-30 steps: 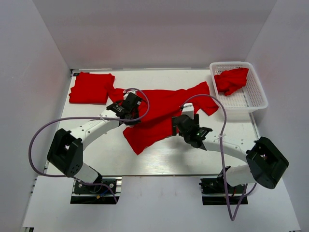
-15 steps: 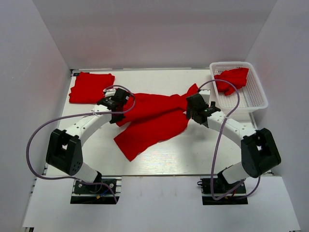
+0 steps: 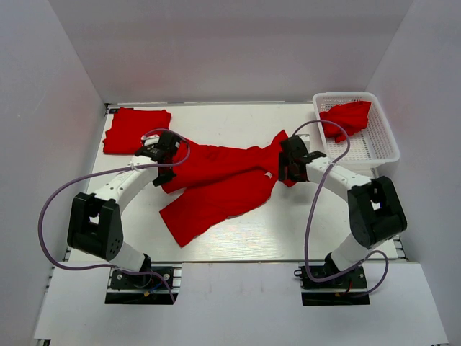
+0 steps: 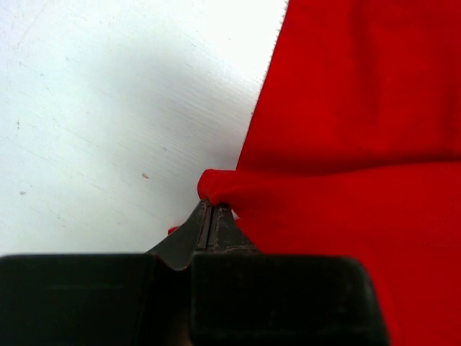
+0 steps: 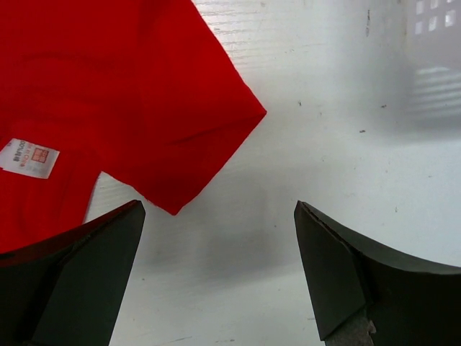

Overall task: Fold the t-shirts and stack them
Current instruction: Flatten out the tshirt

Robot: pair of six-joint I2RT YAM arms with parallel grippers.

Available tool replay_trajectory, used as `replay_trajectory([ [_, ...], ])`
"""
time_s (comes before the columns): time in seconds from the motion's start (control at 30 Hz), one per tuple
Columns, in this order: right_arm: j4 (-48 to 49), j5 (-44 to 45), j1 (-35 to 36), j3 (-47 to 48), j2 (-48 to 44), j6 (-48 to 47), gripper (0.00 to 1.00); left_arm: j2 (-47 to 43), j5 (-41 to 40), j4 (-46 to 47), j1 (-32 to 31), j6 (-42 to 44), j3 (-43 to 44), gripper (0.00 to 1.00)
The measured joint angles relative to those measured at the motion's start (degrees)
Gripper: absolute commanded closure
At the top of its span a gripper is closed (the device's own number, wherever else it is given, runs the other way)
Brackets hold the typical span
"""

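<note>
My left gripper [image 4: 209, 210] pinching a fold of the red t-shirt [image 4: 346, 144]; my right gripper [image 5: 217, 213], fingers spread wide, over the white table [image 5: 324, 108], just beside the sleeve [image 5: 194, 122]

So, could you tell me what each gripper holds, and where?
The left gripper pinches the spread red t-shirt by a small fold at its edge; the right gripper is open and holds nothing.

3 red tees [image 3: 137, 130] [image 3: 223, 180] [image 3: 346, 119], 1 basket [image 3: 376, 144]
</note>
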Motion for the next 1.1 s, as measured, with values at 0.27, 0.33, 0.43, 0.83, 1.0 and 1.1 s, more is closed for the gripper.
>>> replay_trajectory([
  [0.27, 1.16, -0.11, -0.44, 4.79, 5.84, -3.89, 0.10, 0.00, 1.14, 0.70, 0.94, 1.01, 0.00, 1.00],
  [0.33, 1.84, -0.07, -0.66, 6.97, 7.85, -4.28, 0.10, 0.00, 1.29, 1.03, 1.09, 1.11, -0.02, 1.00],
  [0.43, 2.51, -0.07, -0.98, 8.81, 10.21, -4.59, 0.10, 0.00, 1.42, 1.44, 1.38, 1.38, -0.24, 1.00],
  [0.83, 2.69, 1.27, -2.69, 8.94, 13.00, -3.89, 0.41, 0.00, 2.47, 1.90, 2.05, 2.12, -0.96, 1.00],
  [1.0, 2.91, 0.72, -3.34, 9.01, 13.03, -3.85, 0.58, 0.00, 2.49, 1.90, 2.05, 2.19, -0.96, 1.00],
  [1.1, 3.50, 0.04, -3.45, 9.01, 13.25, -4.44, 0.74, 0.00, 2.49, 1.90, 2.05, 2.25, -0.96, 1.00],
])
